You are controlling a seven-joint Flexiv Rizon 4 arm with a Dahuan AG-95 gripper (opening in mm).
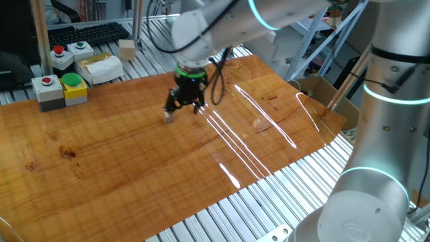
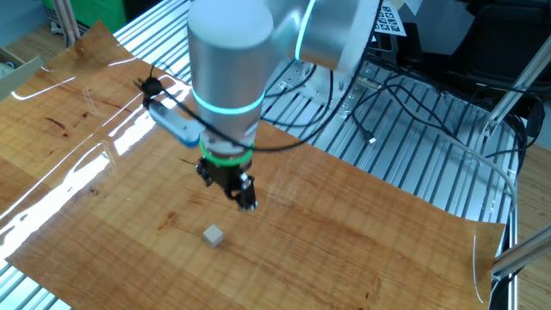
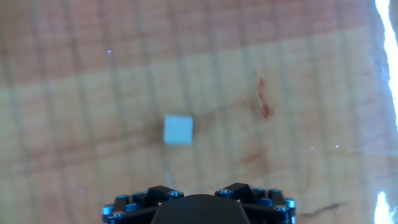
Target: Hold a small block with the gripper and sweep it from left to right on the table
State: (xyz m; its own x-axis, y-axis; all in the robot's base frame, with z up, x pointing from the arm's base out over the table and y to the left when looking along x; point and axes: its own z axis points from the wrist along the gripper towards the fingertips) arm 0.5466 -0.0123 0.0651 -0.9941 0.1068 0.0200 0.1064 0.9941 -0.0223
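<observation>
The small block (image 1: 168, 117) is a tiny pale cube lying loose on the glossy orange-brown table (image 1: 121, 175). It also shows in the other fixed view (image 2: 213, 234) and in the hand view (image 3: 178, 130). The gripper (image 1: 185, 107), black with a green ring, hovers just above the table, a little to the right of and behind the block. Its fingers stand spread apart and hold nothing. In the other fixed view the gripper (image 2: 226, 189) is above and beyond the block. In the hand view only the gripper's black base (image 3: 199, 208) shows, at the bottom edge.
Button boxes (image 1: 48, 91) with red and green buttons, a white box (image 1: 99, 67), a larger pale wooden block (image 1: 127, 48) and a keyboard (image 1: 87, 33) sit beyond the table's far left edge. Ribbed aluminium slats (image 1: 269, 208) surround the board. Cables (image 2: 387, 112) lie on the slats.
</observation>
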